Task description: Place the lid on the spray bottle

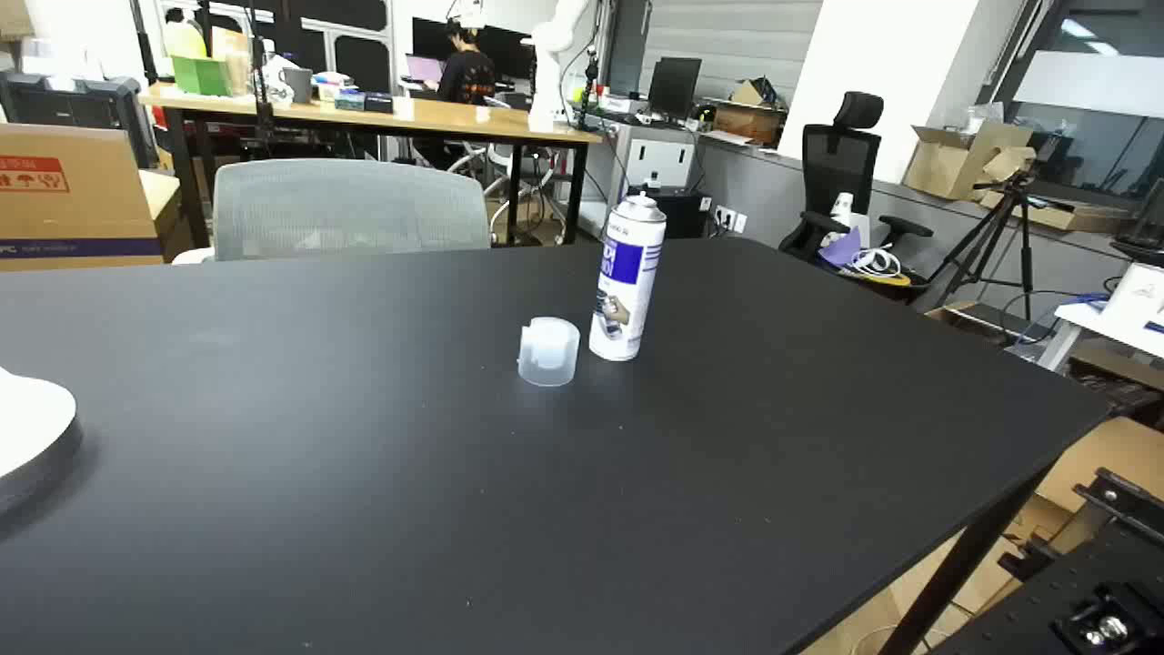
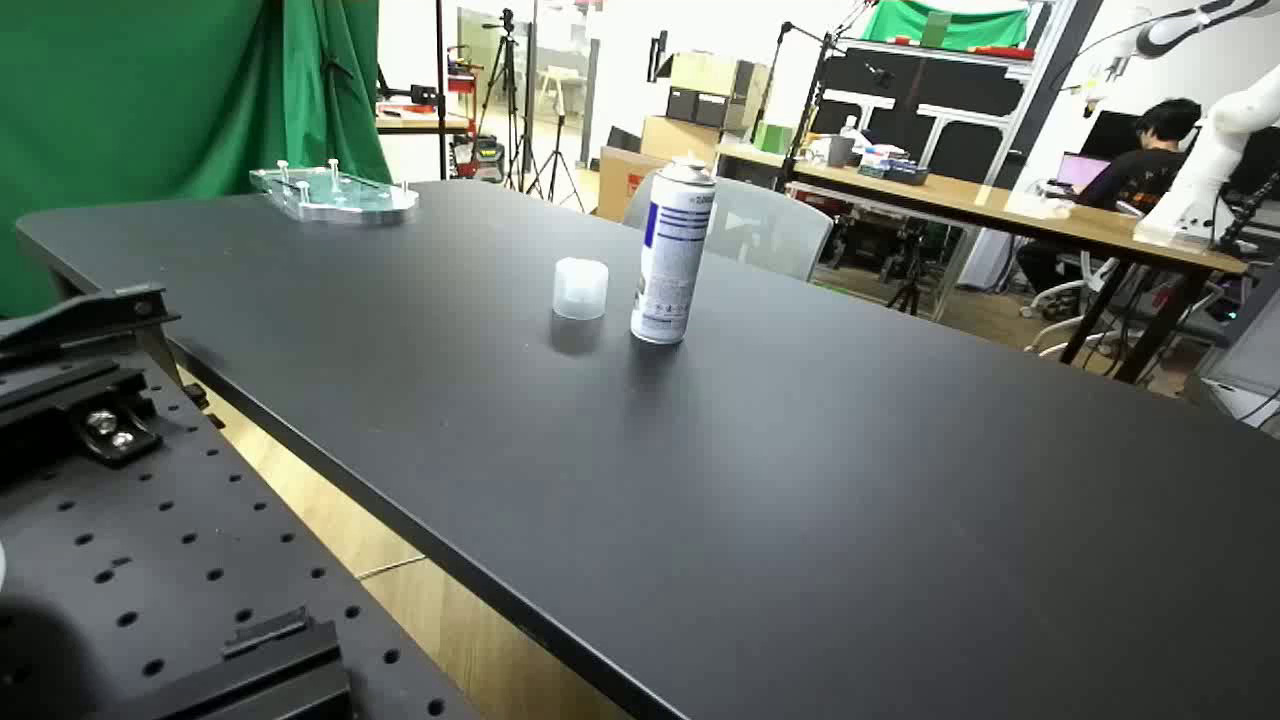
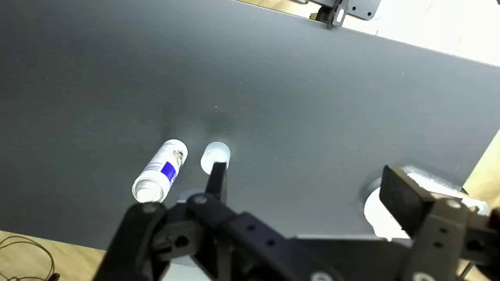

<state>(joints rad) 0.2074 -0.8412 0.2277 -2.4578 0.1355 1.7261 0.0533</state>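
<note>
The lid (image 1: 547, 353), a small translucent whitish cap, stands on the dark table close beside the spray bottle (image 1: 627, 277), with a small gap between them. The bottle is a slim white can with blue markings, upright and uncapped. Both also show in an exterior view, the lid (image 2: 580, 288) to the left of the bottle (image 2: 672, 255). In the wrist view my gripper (image 3: 304, 173) is wide open and empty, above the table. Its left finger covers part of the lid (image 3: 216, 153); the bottle (image 3: 160, 169) lies left of that finger. The gripper is outside both exterior views.
A clear plate with upright posts (image 2: 340, 200) lies at the table's far end. A bright white object (image 3: 384, 214) shows behind my right finger. A grey chair (image 1: 350, 209) stands behind the table (image 1: 364, 509). A black perforated platform (image 2: 250, 570) adjoins the table's edge.
</note>
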